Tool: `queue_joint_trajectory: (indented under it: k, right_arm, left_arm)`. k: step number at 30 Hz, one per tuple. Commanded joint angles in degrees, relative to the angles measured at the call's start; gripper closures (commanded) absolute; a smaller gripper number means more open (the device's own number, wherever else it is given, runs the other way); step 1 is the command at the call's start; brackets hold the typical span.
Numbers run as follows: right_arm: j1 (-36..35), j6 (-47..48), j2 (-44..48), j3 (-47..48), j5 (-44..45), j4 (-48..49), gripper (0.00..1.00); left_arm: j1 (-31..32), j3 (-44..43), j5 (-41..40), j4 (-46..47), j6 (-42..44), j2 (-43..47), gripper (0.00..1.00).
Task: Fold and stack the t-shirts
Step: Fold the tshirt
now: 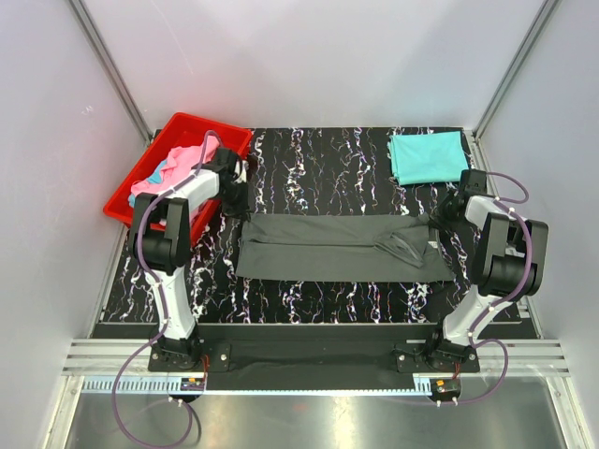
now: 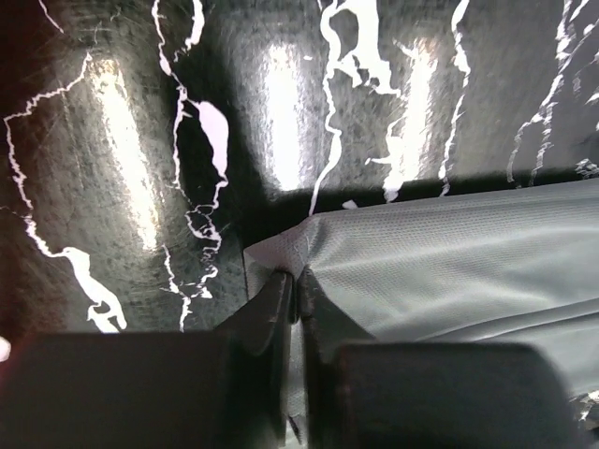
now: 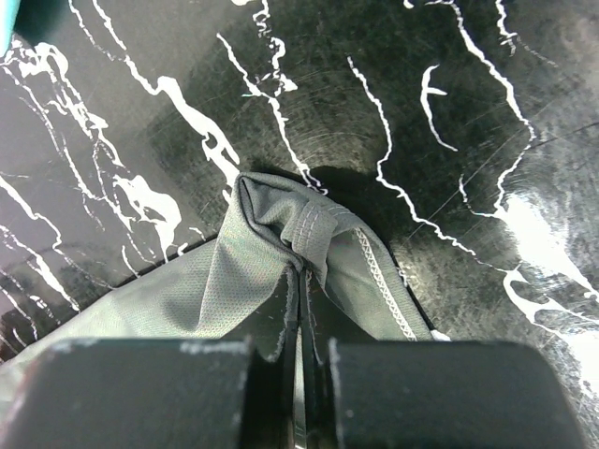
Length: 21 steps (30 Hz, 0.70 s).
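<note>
- A dark charcoal grey cloth t-shirt lies folded into a long, narrow band across the middle of the black, white-veined marble-pattern counter, reaching over about half of the counter's width.
- The left end effector is clamped on the band's far left corner, its two dark fingers pressed together with the cloth pinched between them, low over the counter.
- The right end effector is closed on the band's far right corner, where the stitched hem bunches up just ahead of its fingers.
- A teal cloth t-shirt rests as a flat, folded rectangle at the counter's far right corner, apart from the grey band.
- A red plastic bin sits tilted at the counter's far left corner, partly overhanging the left edge.
- A crumpled pink cloth garment lies in the bin with a little light blue cloth beside it; the left arm partly hides the bin's contents in the top view.
</note>
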<state>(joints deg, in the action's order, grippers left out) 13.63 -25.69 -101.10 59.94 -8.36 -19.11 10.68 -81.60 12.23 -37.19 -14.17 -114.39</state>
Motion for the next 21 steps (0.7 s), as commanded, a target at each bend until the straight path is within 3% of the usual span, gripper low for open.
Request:
queue_joint_trajectory:
  k: [1,3,11,21]
  right_arm:
    - [0.2,0.9,2.4,0.0,2.6,1.8,1.00]
    - [0.2,1.1,2.4,0.0,2.7,2.0,1.00]
    - [0.2,1.1,2.3,0.0,2.3,2.1,1.00]
    - [0.2,1.0,2.0,0.3,1.9,2.4,1.00]
  left_arm:
    - [-0.1,-0.9,4.7,3.4,-1.3,2.8,0.77]
    - [-0.1,-0.9,5.2,3.4,-0.9,3.1,0.70]
    - [0.0,-2.1,6.8,1.5,0.6,2.2,0.68]
    - [0.0,-2.7,1.7,-3.2,4.0,4.2,0.60]
